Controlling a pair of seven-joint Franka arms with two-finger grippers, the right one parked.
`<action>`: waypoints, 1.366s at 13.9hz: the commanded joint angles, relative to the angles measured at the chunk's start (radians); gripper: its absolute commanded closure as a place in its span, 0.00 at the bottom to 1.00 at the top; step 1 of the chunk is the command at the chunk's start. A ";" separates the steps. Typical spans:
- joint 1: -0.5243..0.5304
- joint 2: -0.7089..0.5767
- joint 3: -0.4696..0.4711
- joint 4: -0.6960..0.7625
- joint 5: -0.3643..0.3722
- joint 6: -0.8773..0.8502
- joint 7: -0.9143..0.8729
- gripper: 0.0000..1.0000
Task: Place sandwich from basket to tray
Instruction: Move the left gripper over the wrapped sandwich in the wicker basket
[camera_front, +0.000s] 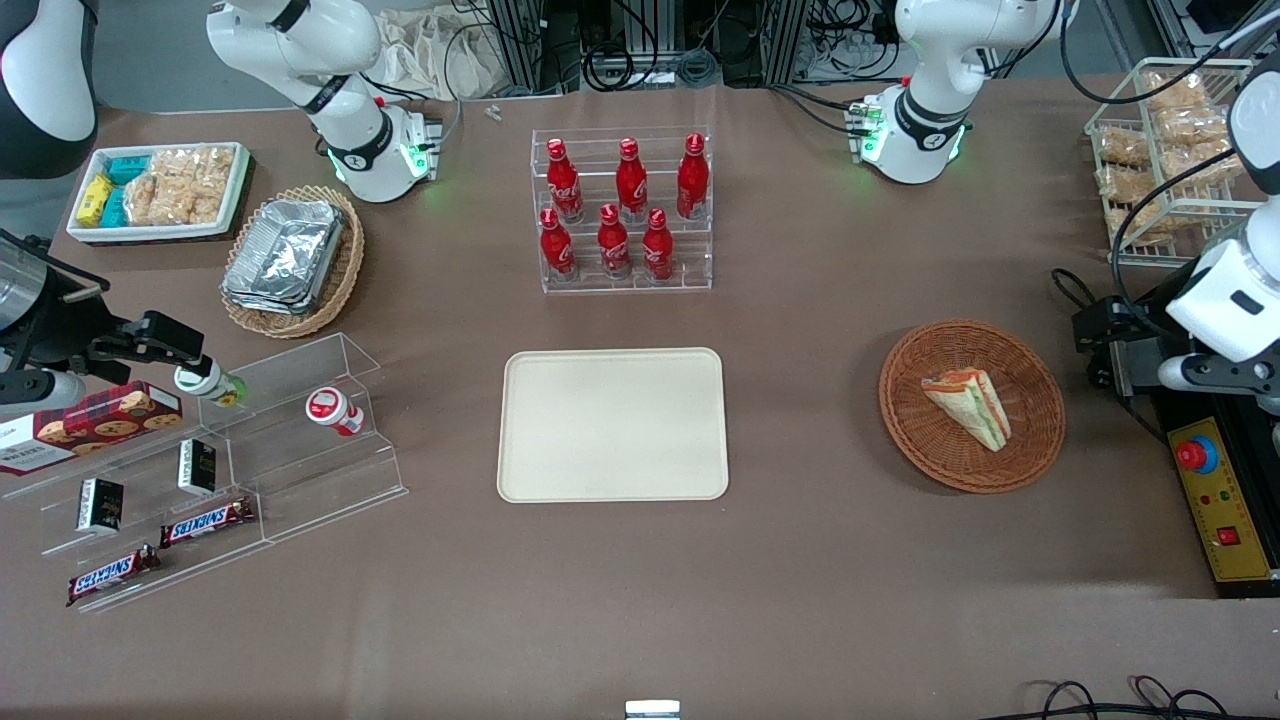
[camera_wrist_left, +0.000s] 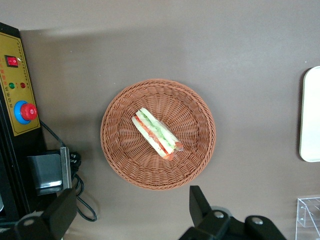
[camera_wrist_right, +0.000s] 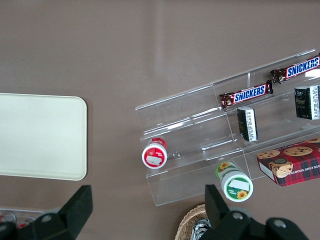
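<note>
The cream tray (camera_front: 613, 424) is lying flat mid-table, nearer the front camera than the rack of red cola bottles (camera_front: 622, 212). Toward the working arm's end, well apart from the tray, the round wicker basket (camera_front: 1035, 440) is sitting with the wrapped wedge sandwich (camera_front: 968, 406) resting inside it. The left gripper (camera_wrist_left: 132, 215) is hovering above the basket, fingers spread wide, holding nothing.

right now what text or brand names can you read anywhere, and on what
"SNICKERS": two chocolate bars on the clear acrylic shelf.
Red bottles: white script, too blurred to read.
Cookie box, small dark packets, yellow control box: print too small.
Sandwich, basket, tray: no text.
Gripper, open above the basket: no text.
</note>
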 joint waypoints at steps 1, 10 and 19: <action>-0.005 0.012 -0.002 0.016 -0.015 -0.017 -0.034 0.00; -0.022 -0.041 -0.001 -0.269 -0.015 0.171 -0.342 0.00; -0.026 0.001 -0.002 -0.641 0.000 0.600 -0.623 0.00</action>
